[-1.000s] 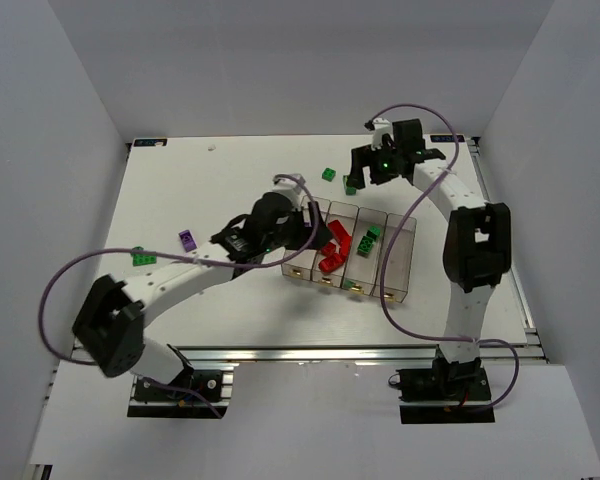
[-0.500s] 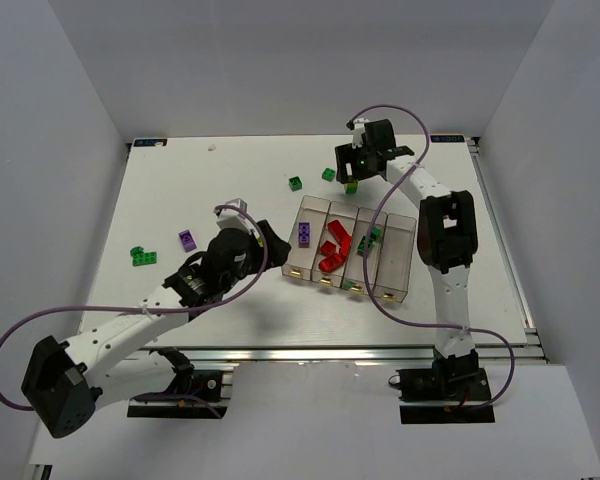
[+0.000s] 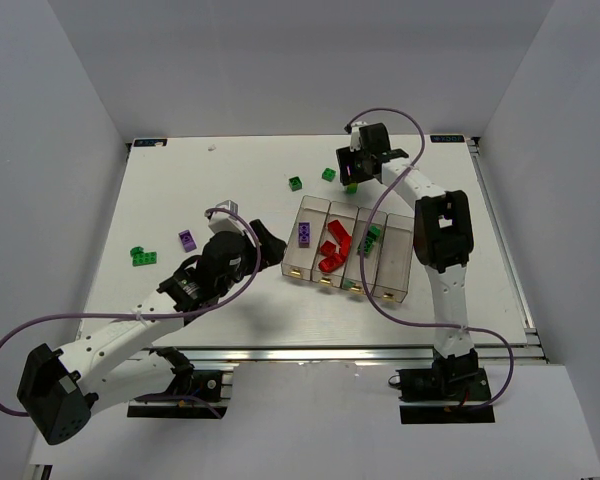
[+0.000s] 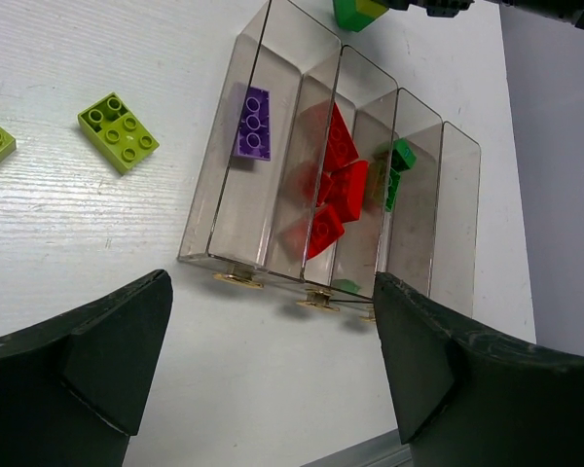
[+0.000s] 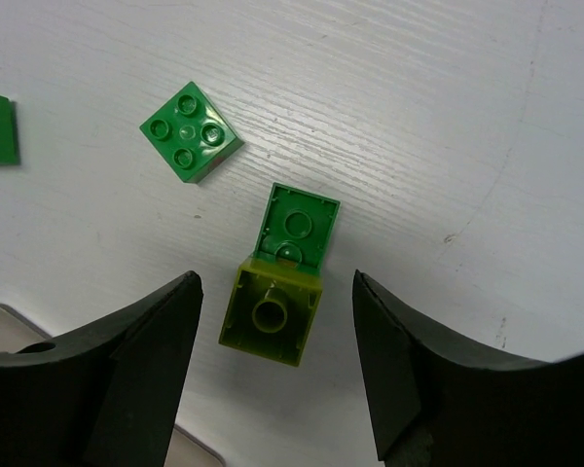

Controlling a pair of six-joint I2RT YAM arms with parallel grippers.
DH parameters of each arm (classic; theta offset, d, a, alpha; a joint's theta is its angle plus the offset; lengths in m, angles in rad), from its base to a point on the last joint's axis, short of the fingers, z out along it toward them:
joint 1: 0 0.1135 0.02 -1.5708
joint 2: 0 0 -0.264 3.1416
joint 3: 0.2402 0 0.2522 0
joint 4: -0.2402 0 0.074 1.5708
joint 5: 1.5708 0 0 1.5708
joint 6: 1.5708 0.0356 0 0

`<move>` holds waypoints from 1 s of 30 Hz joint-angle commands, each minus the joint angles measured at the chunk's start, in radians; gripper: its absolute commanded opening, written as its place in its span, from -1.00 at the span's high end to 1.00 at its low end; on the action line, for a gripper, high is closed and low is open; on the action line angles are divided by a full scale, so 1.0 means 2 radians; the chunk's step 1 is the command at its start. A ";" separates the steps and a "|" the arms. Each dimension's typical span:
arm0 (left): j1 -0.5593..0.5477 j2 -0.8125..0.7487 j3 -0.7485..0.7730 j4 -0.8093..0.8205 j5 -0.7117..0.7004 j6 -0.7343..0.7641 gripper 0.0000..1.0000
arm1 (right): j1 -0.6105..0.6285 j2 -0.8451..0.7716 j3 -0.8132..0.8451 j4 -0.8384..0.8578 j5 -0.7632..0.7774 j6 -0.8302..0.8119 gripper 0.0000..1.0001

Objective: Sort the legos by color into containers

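The four joined containers (image 3: pixel 400 262) stand mid-table. The leftmost holds a purple lego (image 3: pixel 304 234), the second red legos (image 3: pixel 333 247), the third green legos (image 3: pixel 370 238); the fourth looks empty. They also show in the left wrist view (image 4: pixel 414 209). My left gripper (image 3: pixel 270 243) is open and empty (image 4: pixel 273 292), just left of the bins' tab end. My right gripper (image 3: pixel 350 178) is open (image 5: pixel 275 292) above a yellow-green lego (image 5: pixel 273 311) touching a dark green one (image 5: pixel 297 226), undersides up, on the table between the jaws.
Loose legos: a green one (image 3: pixel 295 183), a green one (image 3: pixel 328 174) (image 5: pixel 190 131), a purple one (image 3: pixel 187 240), green ones (image 3: pixel 141 256) at far left. The left wrist view shows a yellow-green lego (image 4: pixel 118 131) left of the bins. Cables loop over both arms.
My left gripper has drawn back from over the leftmost bin, where a purple lego now lies. My right gripper has moved left and stands over the yellow-green and green pair.
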 commanded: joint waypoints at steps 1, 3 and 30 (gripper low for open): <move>0.001 -0.006 0.003 -0.003 -0.012 -0.002 -0.87 | 0.000 0.012 0.006 0.016 0.012 -0.003 -0.34; 0.001 -0.005 0.005 -0.004 -0.014 -0.005 -0.88 | 0.002 0.015 0.007 0.015 0.012 -0.004 -0.32; 0.003 0.014 -0.021 0.240 0.124 0.034 -0.96 | -0.088 -0.214 -0.139 0.084 -0.447 0.063 1.00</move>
